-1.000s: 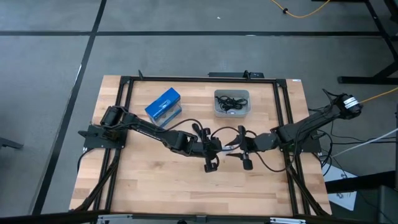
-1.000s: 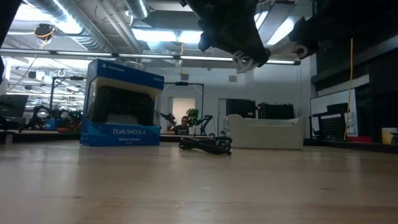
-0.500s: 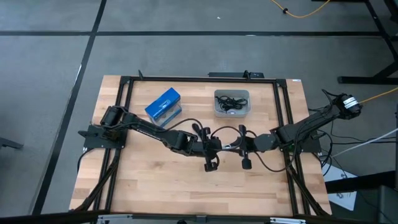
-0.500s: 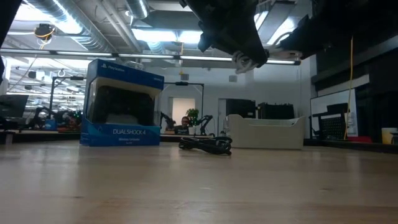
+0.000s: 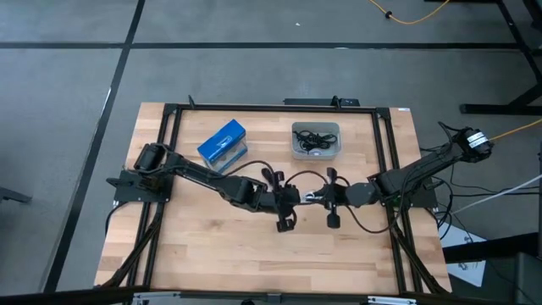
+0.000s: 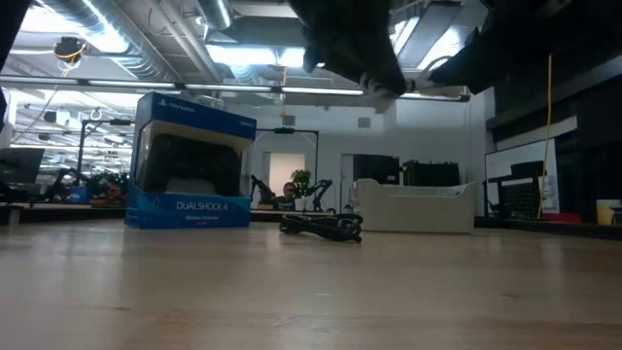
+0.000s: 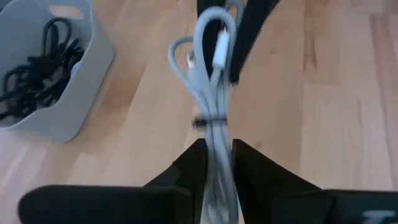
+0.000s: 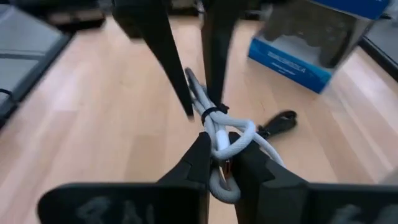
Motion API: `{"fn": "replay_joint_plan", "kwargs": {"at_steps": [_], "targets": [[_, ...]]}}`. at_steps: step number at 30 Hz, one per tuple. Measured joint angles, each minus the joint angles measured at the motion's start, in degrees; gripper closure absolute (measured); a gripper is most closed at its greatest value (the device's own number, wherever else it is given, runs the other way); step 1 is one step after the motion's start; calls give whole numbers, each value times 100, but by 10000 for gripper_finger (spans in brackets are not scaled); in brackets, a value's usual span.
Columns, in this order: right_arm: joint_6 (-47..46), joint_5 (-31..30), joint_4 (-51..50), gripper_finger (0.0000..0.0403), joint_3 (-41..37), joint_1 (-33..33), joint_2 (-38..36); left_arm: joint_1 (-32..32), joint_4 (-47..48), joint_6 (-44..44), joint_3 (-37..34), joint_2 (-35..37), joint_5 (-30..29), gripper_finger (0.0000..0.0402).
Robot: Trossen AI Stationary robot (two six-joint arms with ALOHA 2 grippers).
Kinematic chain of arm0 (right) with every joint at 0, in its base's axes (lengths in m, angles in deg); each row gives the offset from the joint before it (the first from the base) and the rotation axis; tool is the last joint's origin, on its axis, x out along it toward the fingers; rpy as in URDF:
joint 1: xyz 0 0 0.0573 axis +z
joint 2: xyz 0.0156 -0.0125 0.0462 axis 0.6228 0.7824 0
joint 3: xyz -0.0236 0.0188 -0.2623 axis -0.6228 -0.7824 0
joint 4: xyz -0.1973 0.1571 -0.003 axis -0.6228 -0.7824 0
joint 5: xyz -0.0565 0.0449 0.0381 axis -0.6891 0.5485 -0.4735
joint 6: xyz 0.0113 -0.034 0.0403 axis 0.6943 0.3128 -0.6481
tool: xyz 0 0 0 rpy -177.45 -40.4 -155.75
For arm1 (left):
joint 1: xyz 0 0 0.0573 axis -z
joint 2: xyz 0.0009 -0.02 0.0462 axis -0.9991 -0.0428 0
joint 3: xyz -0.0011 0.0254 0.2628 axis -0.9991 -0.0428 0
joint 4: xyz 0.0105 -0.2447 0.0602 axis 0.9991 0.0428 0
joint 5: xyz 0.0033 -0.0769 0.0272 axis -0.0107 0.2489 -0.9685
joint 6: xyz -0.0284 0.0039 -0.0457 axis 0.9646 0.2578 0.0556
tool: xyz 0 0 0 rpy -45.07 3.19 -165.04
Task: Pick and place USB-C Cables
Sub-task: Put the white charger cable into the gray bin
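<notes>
Cable (image 7: 214,93), silver-white, folded into a bundle with a dark tie around its middle, hangs in the air above mid-table, held from both ends. Left gripper (image 7: 217,155) is loosening around one end of it, fingers (image 7: 189,165) partly open with only the cable between them. Right gripper (image 8: 217,155) is closed on the looped end (image 8: 230,140) (both sets of fingers touch the bundle, neither has let go). In the high view the two grippers meet tip to tip over the centre of the table (image 5: 212,254), left gripper (image 5: 296,198) just beside right gripper (image 5: 320,197), the pale cable (image 5: 310,196) showing as a short light streak between them.

A black cable (image 6: 323,226) lies coiled on the wood under the grippers, near the bin, seen best in the low view; the right wrist view also catches a bit of it (image 8: 280,121). Grey bin (image 5: 316,141) sits at the table's far edge, well apart from the grippers, with a tangle of black cables (image 7: 37,71) inside. Blue box (image 5: 223,141) lies to the left of the bin, tilted on the table in the high view; it reads DUALSHOCK 4 in the low view (image 6: 190,160).

Both arms reach inward from the table's sides.
</notes>
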Motion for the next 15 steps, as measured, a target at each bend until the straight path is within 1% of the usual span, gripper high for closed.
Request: {"fn": "replay_joint_plan", "kwargs": {"at_steps": [6, 8, 10, 13, 15], "targets": [[0, -474, -377, 369, -10, -4, -5, 70, 712, 77, 0, 348, -273, 332], [21, -715, -506, 369, -9, -2, -55, 97, 1145, 235, 0, 459, -307, 331], [54, -1068, -655, 369, -6, -4, -114, 117, 1428, 435, 3, 502, -360, 331], [378, -1917, -789, 369, 0, -66, -195, 145, 2188, 709, -6, 502, -354, 331], [636, -2465, -896, 369, -4, -207, -232, 166, 2488, 956, -5, 502, -375, 331]]}}
